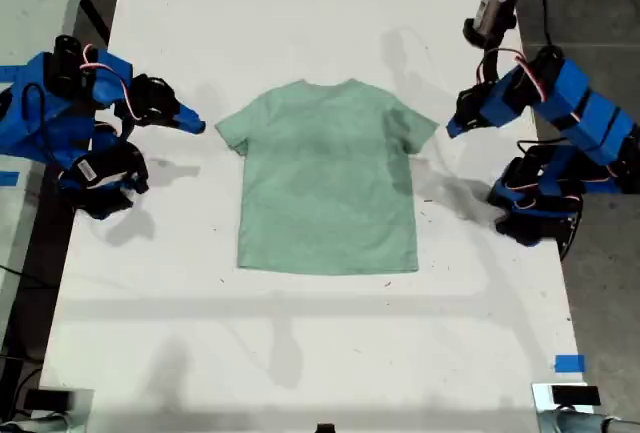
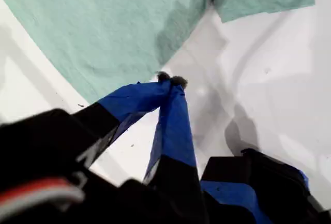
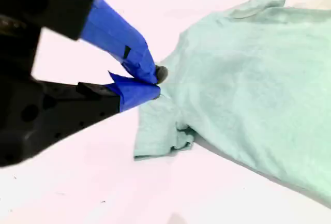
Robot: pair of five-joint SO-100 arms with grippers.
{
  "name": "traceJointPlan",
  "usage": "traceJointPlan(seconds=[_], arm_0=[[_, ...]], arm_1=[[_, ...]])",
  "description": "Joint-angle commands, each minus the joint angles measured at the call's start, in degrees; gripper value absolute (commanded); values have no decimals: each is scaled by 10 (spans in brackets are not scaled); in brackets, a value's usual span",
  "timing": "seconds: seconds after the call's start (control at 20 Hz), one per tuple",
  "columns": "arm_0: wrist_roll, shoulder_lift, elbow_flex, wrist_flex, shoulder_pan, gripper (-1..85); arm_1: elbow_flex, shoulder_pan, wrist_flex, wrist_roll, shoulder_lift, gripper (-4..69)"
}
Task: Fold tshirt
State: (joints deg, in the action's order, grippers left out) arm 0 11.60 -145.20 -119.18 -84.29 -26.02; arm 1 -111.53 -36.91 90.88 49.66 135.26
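Note:
The pale mint-green tshirt (image 1: 325,178) lies flat and spread out on the white table (image 1: 300,353), collar towards the far edge and both sleeves out. My first gripper (image 1: 455,125) is on the arm at the exterior view's right. It hovers shut beside the sleeve on that side, holding nothing. In the first wrist view its fingertips (image 2: 170,80) meet over the table by the tshirt (image 2: 103,27) side edge. My second gripper (image 1: 195,126), at the exterior view's left, is shut and empty, just short of the other sleeve. In the second wrist view its tips (image 3: 155,79) sit beside the tshirt (image 3: 258,79) shoulder.
The arm bases stand at the table's two long sides, one (image 1: 100,183) at the exterior view's left and one (image 1: 535,208) at its right. A blue tape mark (image 1: 568,363) sits near the table's front corner at the exterior view's right. Dark floor borders the table.

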Motion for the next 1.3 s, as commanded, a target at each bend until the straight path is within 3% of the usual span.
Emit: traceJointPlan(seconds=[0.0,0.35,0.65,0.7,0.75,0.85,1.0,1.25], arm_0=[[62,72,108,-47,-54,1],[192,195,179,-88,-188,1],[228,236,184,-91,-226,1],[230,239,184,-93,-227,1],[233,244,184,-95,-227,1],[233,251,182,-96,-226,8],[233,253,182,-94,-224,5],[233,253,178,-95,-219,1]], arm_1=[[93,-43,18,67,-57,4],[210,-118,33,188,-185,4],[269,-166,25,247,-237,14],[269,-170,25,249,-245,130],[263,-176,24,243,-250,200],[248,-185,10,243,-264,279],[190,-192,-60,257,-272,309],[2,-217,-279,310,-325,310]])
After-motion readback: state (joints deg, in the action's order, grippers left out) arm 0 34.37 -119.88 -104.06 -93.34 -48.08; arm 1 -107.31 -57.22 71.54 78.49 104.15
